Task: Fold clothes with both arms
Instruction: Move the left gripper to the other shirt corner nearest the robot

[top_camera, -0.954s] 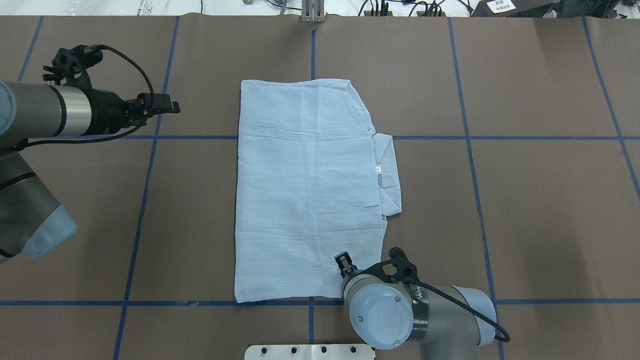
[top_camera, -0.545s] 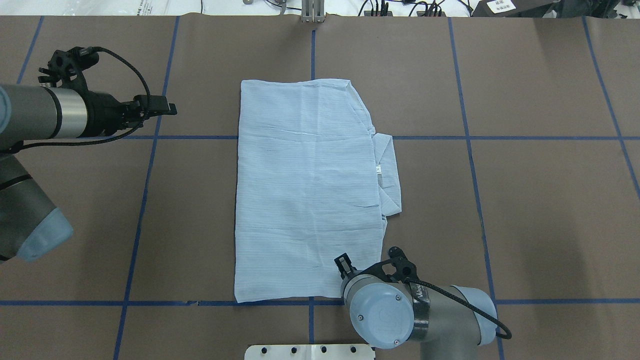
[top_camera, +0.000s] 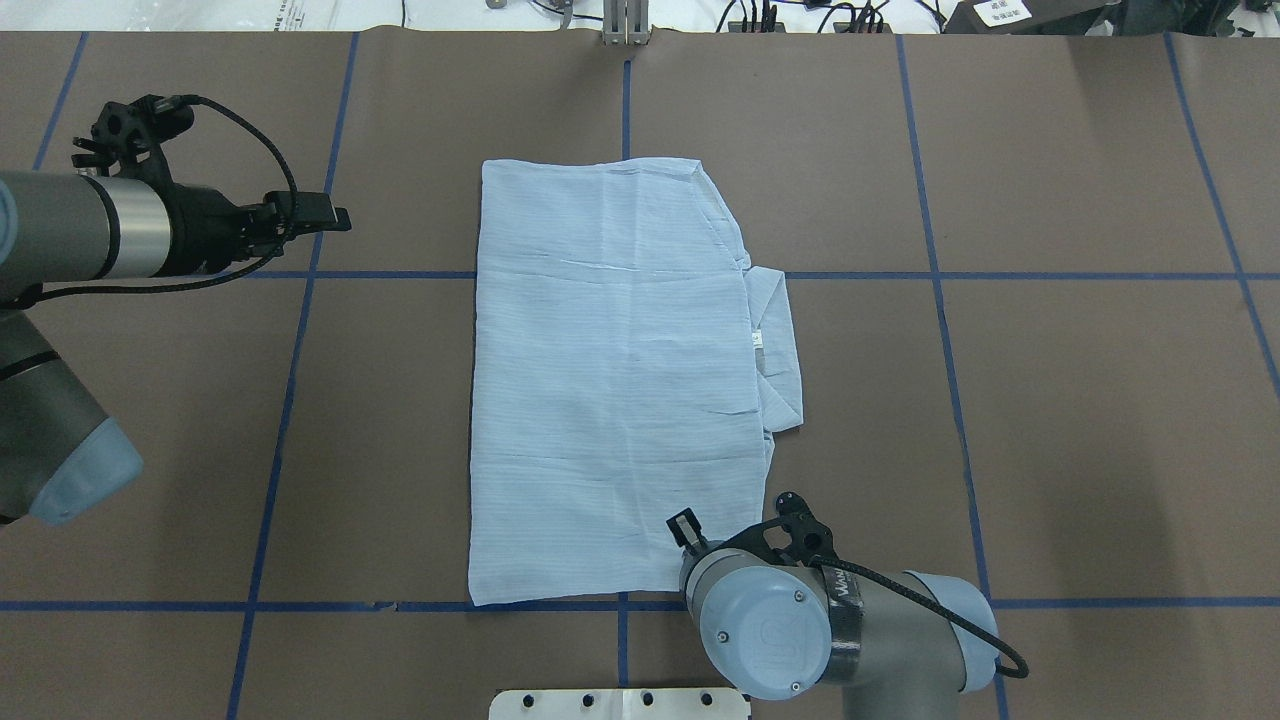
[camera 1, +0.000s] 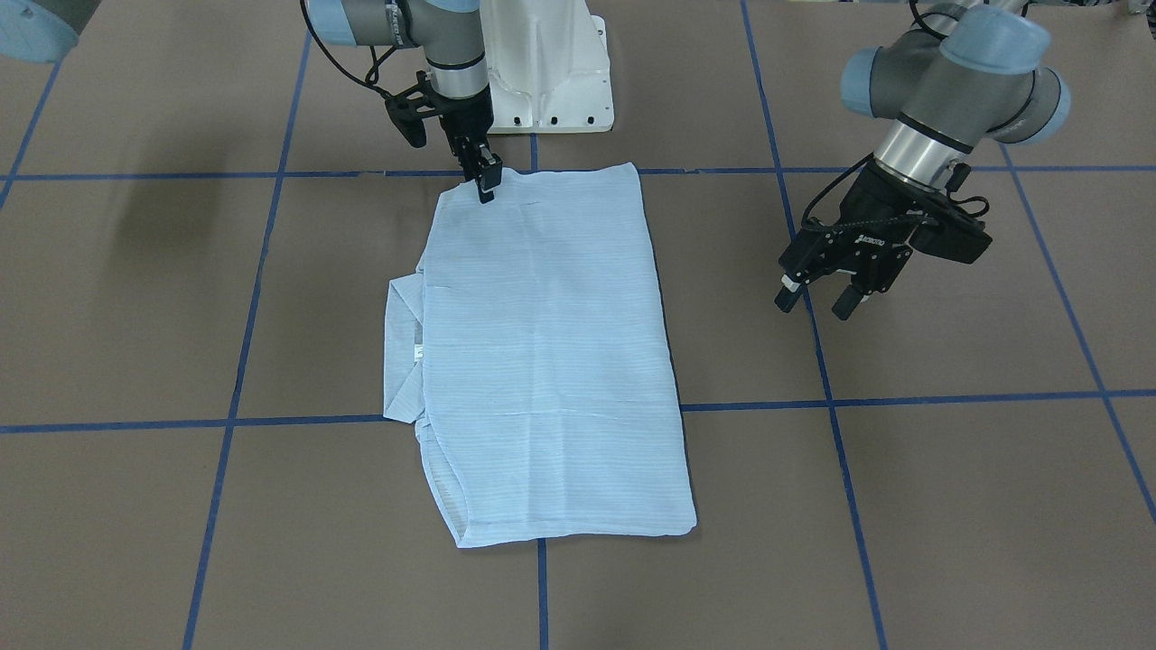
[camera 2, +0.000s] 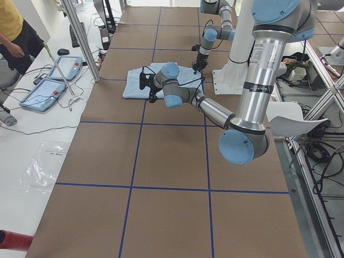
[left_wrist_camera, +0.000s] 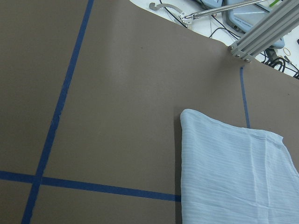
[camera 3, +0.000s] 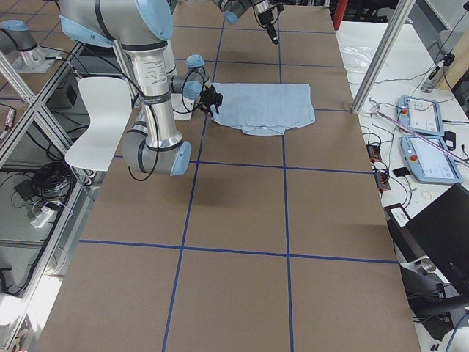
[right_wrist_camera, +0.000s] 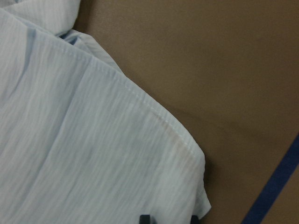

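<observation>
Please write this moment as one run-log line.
Pale blue striped cloth shirt: folded flat | left gripper: open, beside shirt, apart | right gripper: closing, at shirt's corner

The shirt (top_camera: 610,400) is thin, soft woven cloth, matt, with a fine striped weave and stitched hems; folded layers show faintly through it. The table (top_camera: 1080,420) carries a smooth, matt, brown covering that looks like paper, crossed by blue tape lines (top_camera: 1050,275) with a slight sheen. The left arm (top_camera: 50,235) and right arm (top_camera: 890,620) have satin grey metal tubes, and the joint caps (top_camera: 765,630) are smooth pale blue plastic with a soft gloss. The left gripper (camera 1: 815,305) and right gripper (camera 1: 488,185) are black and matt. The 2 cables (top_camera: 262,136) look like black rubber. The pedestal base (camera 1: 542,63) is white and glossy.
</observation>
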